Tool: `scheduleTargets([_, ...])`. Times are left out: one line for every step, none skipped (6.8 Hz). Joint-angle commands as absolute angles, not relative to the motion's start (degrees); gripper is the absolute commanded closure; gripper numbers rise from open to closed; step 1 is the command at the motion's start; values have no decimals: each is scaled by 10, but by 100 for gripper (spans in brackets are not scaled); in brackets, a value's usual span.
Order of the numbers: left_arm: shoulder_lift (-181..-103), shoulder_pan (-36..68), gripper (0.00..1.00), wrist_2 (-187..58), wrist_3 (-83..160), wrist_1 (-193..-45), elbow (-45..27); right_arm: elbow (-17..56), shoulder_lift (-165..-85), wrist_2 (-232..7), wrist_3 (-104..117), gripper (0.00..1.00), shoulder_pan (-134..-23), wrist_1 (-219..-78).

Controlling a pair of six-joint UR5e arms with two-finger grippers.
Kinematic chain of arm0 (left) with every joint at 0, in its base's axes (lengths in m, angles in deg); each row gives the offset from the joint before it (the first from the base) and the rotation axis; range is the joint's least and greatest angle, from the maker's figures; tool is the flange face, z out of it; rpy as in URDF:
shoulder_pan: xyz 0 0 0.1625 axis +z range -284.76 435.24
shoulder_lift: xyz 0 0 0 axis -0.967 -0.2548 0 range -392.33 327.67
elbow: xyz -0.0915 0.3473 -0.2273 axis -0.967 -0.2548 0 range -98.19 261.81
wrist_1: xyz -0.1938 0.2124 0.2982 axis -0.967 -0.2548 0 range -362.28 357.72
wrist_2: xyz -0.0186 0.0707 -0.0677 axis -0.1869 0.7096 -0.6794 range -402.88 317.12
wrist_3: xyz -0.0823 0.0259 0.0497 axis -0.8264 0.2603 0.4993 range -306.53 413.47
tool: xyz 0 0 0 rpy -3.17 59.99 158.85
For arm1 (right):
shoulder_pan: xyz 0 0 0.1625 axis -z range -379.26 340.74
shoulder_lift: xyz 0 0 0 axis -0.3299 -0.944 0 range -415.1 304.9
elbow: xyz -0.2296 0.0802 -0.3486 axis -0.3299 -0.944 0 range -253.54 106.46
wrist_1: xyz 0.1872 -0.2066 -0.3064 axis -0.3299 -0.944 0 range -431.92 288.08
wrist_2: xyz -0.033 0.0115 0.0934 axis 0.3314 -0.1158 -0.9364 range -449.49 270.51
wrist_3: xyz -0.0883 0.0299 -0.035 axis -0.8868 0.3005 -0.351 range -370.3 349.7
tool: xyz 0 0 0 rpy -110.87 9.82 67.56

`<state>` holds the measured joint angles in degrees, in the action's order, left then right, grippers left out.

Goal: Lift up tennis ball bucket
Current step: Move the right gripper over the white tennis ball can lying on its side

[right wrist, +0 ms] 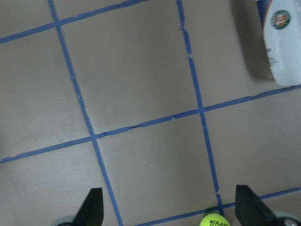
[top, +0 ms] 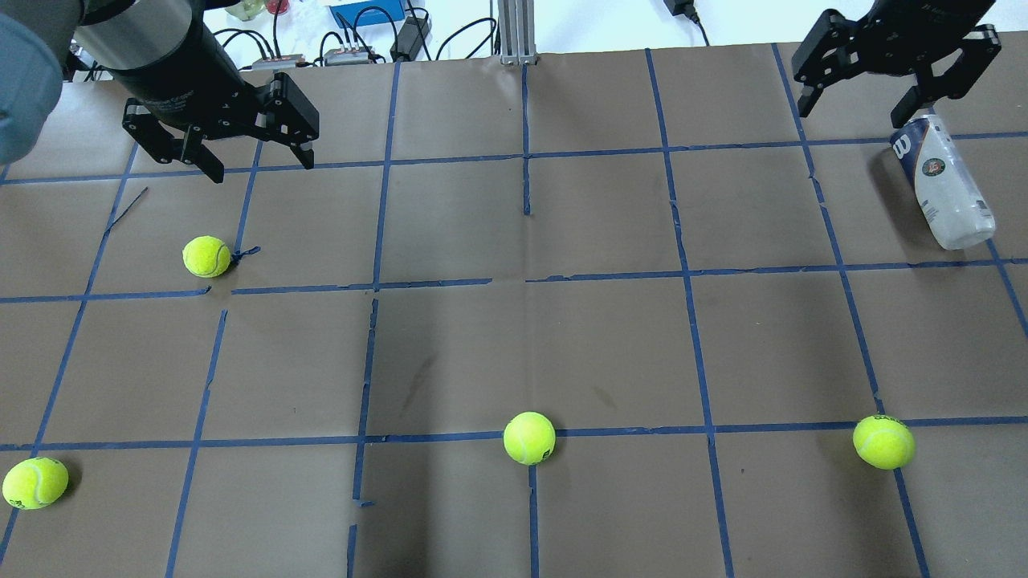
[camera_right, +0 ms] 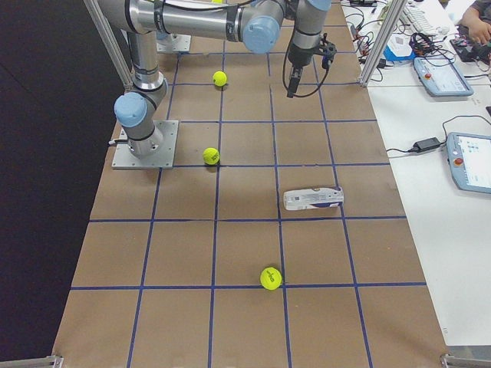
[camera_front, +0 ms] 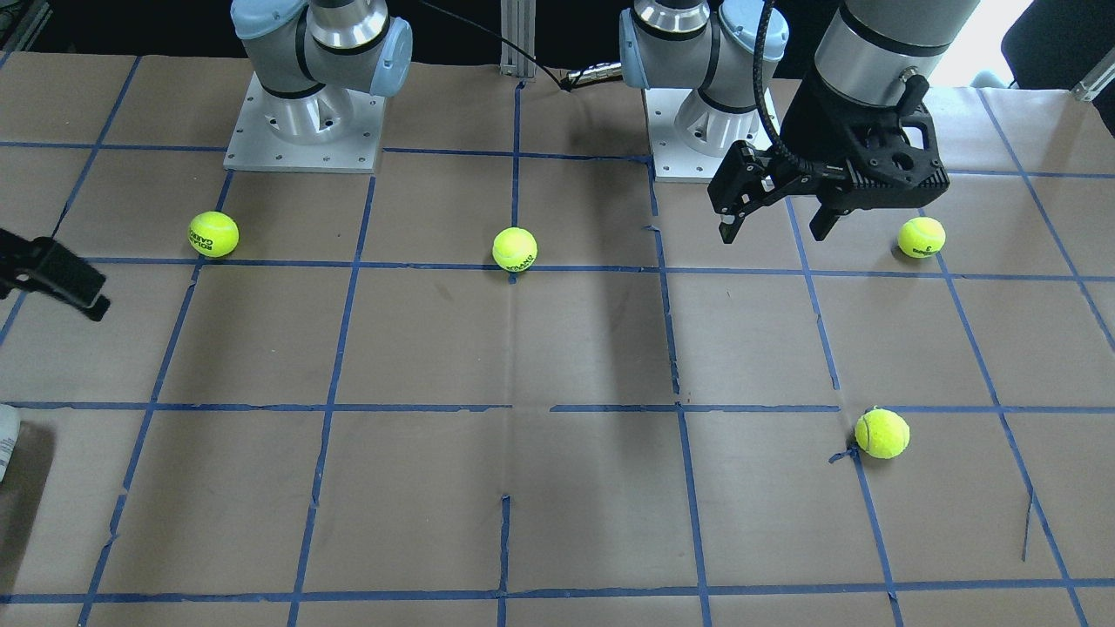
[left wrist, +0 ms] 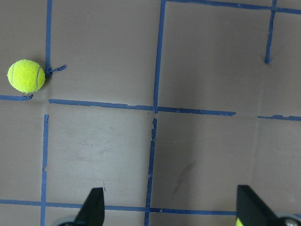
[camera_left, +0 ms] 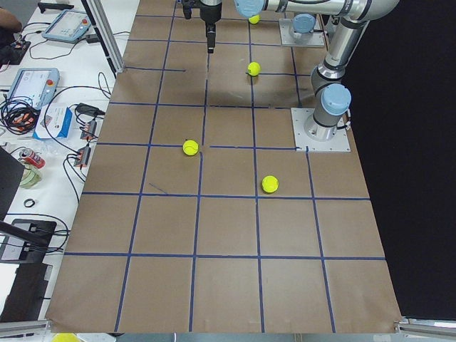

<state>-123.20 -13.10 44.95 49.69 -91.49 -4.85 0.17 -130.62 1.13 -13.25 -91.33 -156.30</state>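
The tennis ball bucket (top: 944,186) is a slim clear can with a white and navy label. It lies on its side on the brown table at the far right. It also shows in the exterior right view (camera_right: 313,198), at the top right of the right wrist view (right wrist: 282,44), and as a sliver at the front-facing view's left edge (camera_front: 4,440). My right gripper (top: 853,110) hangs open and empty above the table, just beyond the bucket's far end, not touching it. My left gripper (top: 261,166) is open and empty at the far left (camera_front: 775,233).
Several yellow-green tennis balls lie on the table: one near the left gripper (top: 206,257), one front left (top: 35,482), one front middle (top: 529,437), one front right (top: 883,441). Blue tape lines grid the table. The arm bases (camera_front: 305,122) stand at the robot's edge.
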Motion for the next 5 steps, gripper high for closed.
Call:
scheduleTargets([-1232, -131, 0, 449, 497, -915, -48, -15, -1240, 29, -186, 0, -825, -1586])
scheduleTargets([-1232, -131, 0, 448, 497, -915, -48, -10, -1203, 27, -290, 0, -809, -1640])
scheduleTargets([-1232, -132, 0, 449, 497, -915, -48, -9, -1175, 27, -320, 0, -807, -1666])
scheduleTargets([-1232, -131, 0, 449, 497, -915, -48, -9, -1153, 27, -323, 0, -804, -1717])
scheduleTargets([-1232, -131, 0, 449, 497, -915, -48, -15, -1123, 29, -324, 0, -804, -1765])
